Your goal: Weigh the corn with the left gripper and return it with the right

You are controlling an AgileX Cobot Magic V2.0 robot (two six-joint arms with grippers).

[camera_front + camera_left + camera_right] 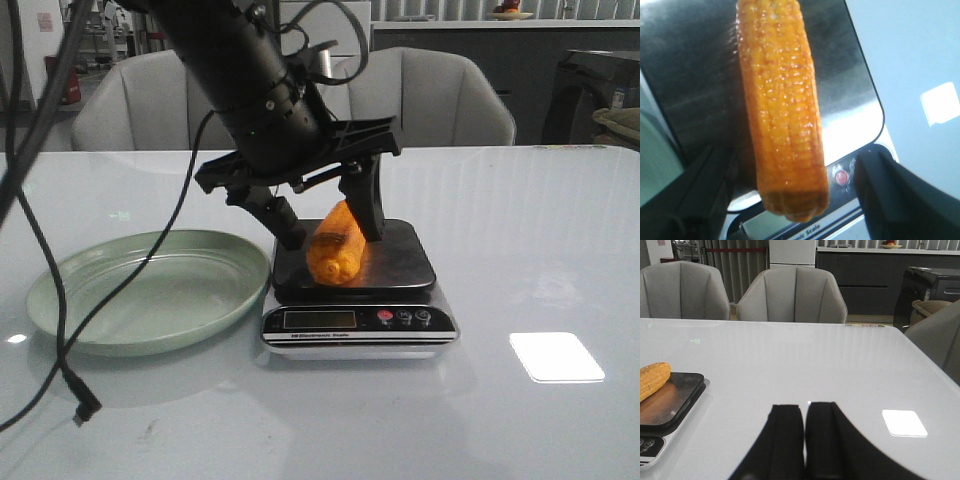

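At the left of the front view sits the green plate [150, 290], bare, on the desk [520, 260]. Centre frame, the scale [358, 290] carries the corn [335, 248], lying on the dark platform with 1 blunt end toward the display. Straddling it is the left gripper [330, 225], fingers spread to either side of the cob; the left wrist view shows gaps between both fingers and the kernels, so it looks released. By my reading, the weighing step is live. Next up, the left arm must lift clear without nudging the cob, then the right gripper [805, 440], slightly open over bare desk at the right, has to open wider and reach in. The display's reading is unreadable, and the cob's far end is masked by the arm.
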